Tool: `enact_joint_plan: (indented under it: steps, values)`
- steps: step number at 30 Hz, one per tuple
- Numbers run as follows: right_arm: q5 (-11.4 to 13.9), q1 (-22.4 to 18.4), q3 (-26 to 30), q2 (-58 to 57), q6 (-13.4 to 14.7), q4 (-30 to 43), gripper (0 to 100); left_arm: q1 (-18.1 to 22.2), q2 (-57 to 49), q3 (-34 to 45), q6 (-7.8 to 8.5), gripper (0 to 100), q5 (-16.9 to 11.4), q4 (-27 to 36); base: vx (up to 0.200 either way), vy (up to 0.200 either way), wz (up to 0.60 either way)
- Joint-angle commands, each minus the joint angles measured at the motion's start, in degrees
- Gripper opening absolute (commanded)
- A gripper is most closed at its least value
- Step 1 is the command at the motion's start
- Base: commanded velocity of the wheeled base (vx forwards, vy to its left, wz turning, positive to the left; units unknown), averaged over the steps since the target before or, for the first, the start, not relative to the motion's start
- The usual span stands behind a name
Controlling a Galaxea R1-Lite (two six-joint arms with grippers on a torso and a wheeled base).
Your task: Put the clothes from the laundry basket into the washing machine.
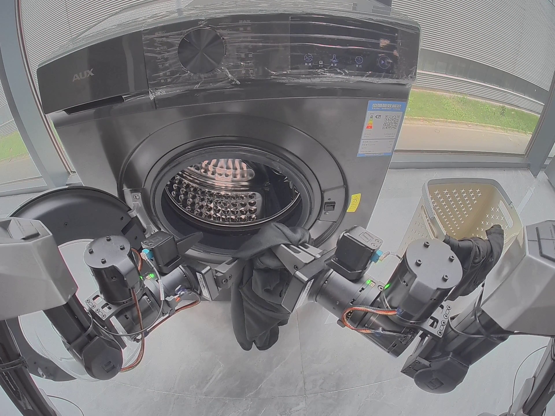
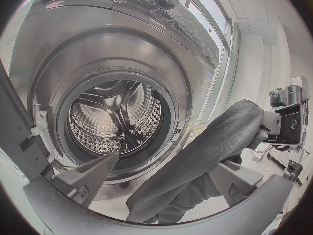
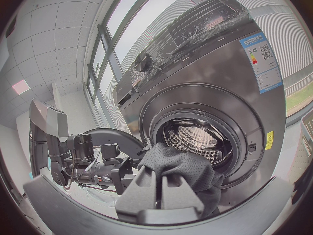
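Observation:
The washing machine (image 1: 104, 145) stands straight ahead with its door (image 1: 69, 212) swung open to the left and its steel drum (image 1: 228, 197) bare. My right gripper (image 1: 284, 253) is shut on a dark grey garment (image 1: 260, 296) just below the drum's lower rim; the cloth hangs down toward the floor. In the right wrist view its fingers (image 3: 145, 186) pinch the garment (image 3: 182, 164). My left gripper (image 1: 215, 256) is open beside it, fingers wide apart, and the garment (image 2: 202, 154) drapes over one finger. The beige laundry basket (image 1: 468, 206) is at the right.
Another dark piece of clothing (image 1: 477, 252) hangs over the basket's near rim, behind my right arm. The open door takes up the space at the left. Grey tiled floor (image 1: 324, 353) lies in front of the machine, with windows behind it.

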Motion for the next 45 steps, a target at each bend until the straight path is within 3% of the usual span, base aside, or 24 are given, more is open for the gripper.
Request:
enact_joint_plan:
  steps: [1,13,30,45]
  values:
    - [0.0,-0.6,-0.1,0.2,0.0,0.0,0,0.2,-0.6,0.6,-0.03,100,0.1,-0.1,0.000,0.000,0.00]
    - [0.0,-1.2,-0.1,0.4,0.0,0.0,0,0.9,-1.0,0.7,-0.03,100,0.1,-0.1,0.000,0.000,0.00]
    - [0.0,-0.5,-0.6,0.3,0.0,0.0,0,-4.0,2.2,1.5,-0.03,100,-0.6,-0.2,0.000,0.000,0.00]
    - [0.0,0.1,-0.2,0.4,0.0,0.0,0,-4.0,7.6,-5.1,0.49,100,-0.7,-0.1,0.000,0.000,0.00]
